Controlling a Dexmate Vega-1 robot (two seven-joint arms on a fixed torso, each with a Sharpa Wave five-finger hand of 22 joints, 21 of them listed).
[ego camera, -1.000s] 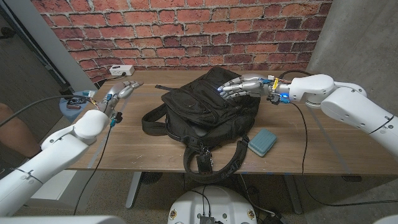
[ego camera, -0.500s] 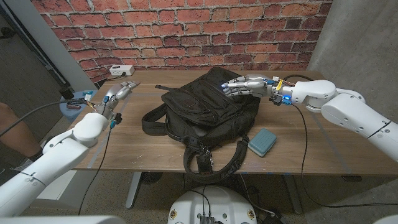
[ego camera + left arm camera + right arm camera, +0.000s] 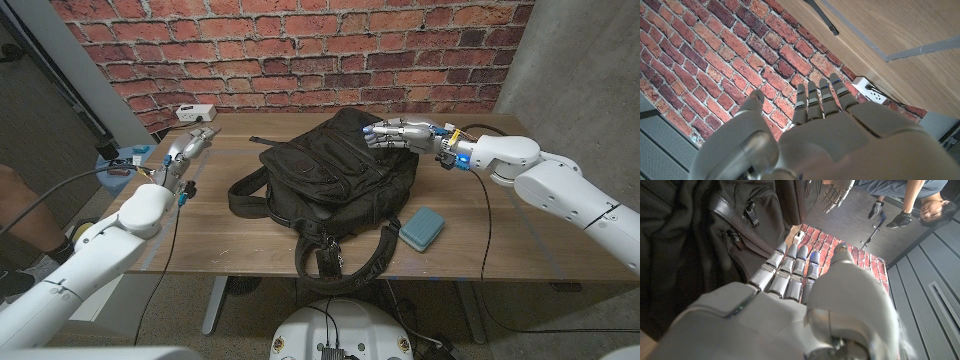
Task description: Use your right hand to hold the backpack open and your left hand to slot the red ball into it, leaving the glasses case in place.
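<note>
Backpack (image 3: 330,172) top edge under right hand (image 3: 400,134) fingertips

Mostly black, brown and brick red on your table here

You've got a plain black backpack (image 3: 335,170) sitting on a brown wood-grain table (image 3: 230,235), and a teal glasses case (image 3: 422,228) at about 4 o'clock from the bag. Your hands are silver-grey, left hand (image 3: 188,147) and right hand (image 3: 402,134), on white arms. The wall (image 3: 300,50) behind is red brick with pale mortar lines, and there's a white power strip (image 3: 196,113) at 11 o'clock.
</note>
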